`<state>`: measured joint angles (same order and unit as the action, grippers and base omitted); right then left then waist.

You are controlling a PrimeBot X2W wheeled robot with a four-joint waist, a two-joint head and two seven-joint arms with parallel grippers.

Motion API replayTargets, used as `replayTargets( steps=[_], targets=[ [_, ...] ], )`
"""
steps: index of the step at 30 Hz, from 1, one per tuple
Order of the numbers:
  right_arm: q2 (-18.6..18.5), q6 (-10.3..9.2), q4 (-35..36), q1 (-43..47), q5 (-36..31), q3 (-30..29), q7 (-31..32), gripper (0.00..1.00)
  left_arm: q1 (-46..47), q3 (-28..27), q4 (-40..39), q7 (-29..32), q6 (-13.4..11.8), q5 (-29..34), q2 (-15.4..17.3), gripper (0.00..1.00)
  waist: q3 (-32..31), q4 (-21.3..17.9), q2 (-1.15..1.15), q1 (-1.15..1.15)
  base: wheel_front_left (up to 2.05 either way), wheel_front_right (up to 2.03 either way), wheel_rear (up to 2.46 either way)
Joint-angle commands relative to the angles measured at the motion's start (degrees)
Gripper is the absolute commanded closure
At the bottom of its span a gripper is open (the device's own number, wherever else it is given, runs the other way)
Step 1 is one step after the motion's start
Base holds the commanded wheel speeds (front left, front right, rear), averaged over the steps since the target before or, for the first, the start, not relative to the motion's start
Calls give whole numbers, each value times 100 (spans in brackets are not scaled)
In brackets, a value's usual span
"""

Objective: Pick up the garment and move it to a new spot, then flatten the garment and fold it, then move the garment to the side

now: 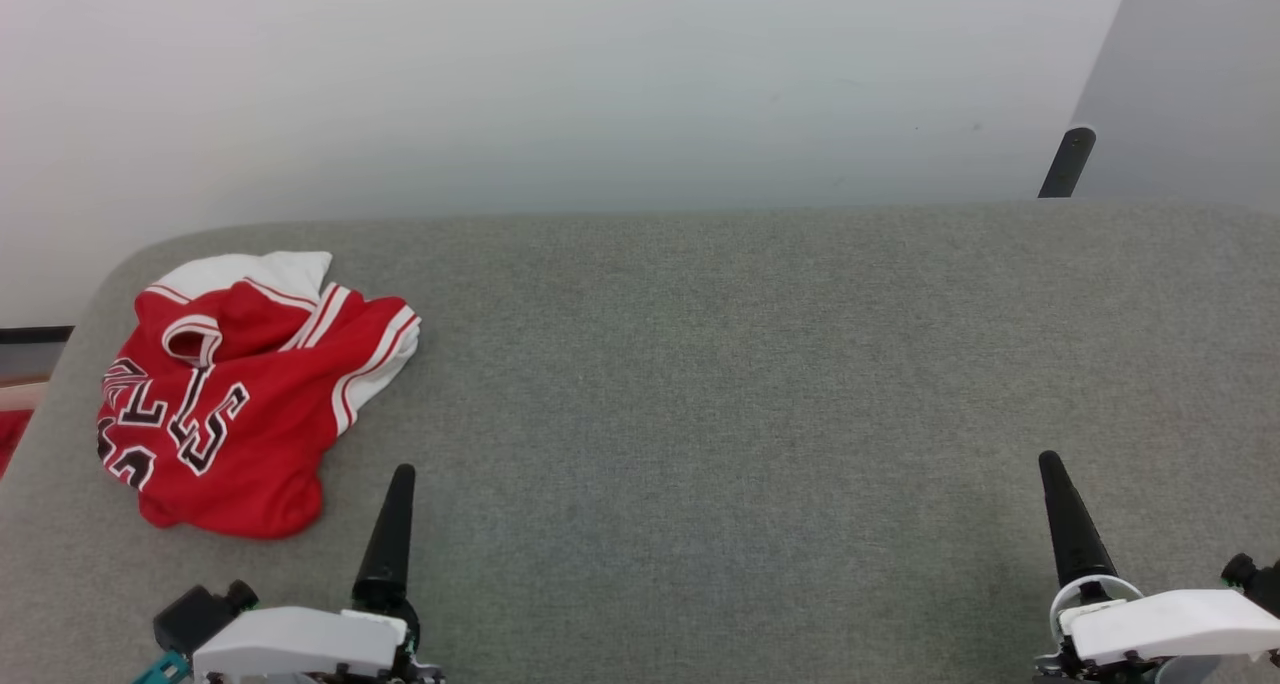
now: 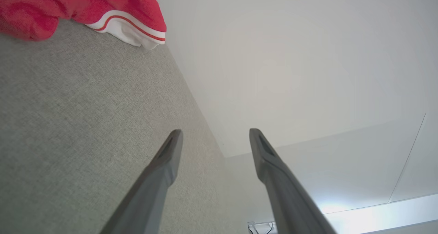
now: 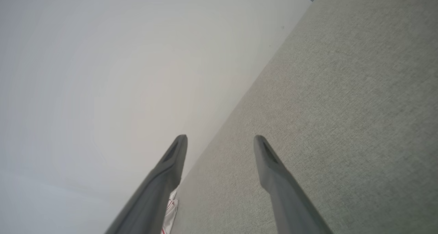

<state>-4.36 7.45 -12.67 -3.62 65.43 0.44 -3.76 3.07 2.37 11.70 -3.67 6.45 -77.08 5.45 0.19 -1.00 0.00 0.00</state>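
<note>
The garment (image 1: 235, 394) lies crumpled on the grey surface (image 1: 720, 384) at the far left, a red jersey with white sleeves, striped trim and black lettering. Its trimmed edge (image 2: 130, 25) also appears at the top left of the left wrist view. A small white bit of the garment (image 3: 170, 211) peeks beside a finger in the right wrist view. My left gripper (image 1: 401, 479) rests at the lower left, just right of the garment and apart from it, open and empty (image 2: 215, 134). My right gripper (image 1: 1050, 464) sits at the lower right, open and empty (image 3: 220, 140).
A pale wall (image 1: 600, 74) rises behind the surface's far edge. A dark post (image 1: 1066, 162) stands at the back right beside a grey panel (image 1: 1190, 84). A red cloth scrap (image 1: 12, 434) shows beyond the surface's left edge.
</note>
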Motion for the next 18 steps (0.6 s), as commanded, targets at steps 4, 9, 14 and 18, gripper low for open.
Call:
replayTargets(
  steps=[4, 9, 14, 18],
  targets=[
    [6, 3, 121, -114, -656, 32, -106, 0, 119, 66, -36, -108, -123, 633, 88, 0, -3, -10, 0, 0, 0, 0, 0],
    [4, 3, 160, -94, -1447, 71, -197, 0, 118, 116, -44, -204, -265, 1521, 113, 0, -2, -23, 0, 0, 0, 0, 0],
    [23, 3, 192, -74, -2166, 87, -285, 0, 122, 194, -59, -290, -348, 2415, 159, 0, -2, -35, 0, 0, 0, 0, 0],
    [35, 3, 206, -57, -2655, 102, -350, 0, 122, 198, -95, -359, -355, 2976, 149, 0, 0, -42, 0, 0, 0, 0, 0]
  ],
)
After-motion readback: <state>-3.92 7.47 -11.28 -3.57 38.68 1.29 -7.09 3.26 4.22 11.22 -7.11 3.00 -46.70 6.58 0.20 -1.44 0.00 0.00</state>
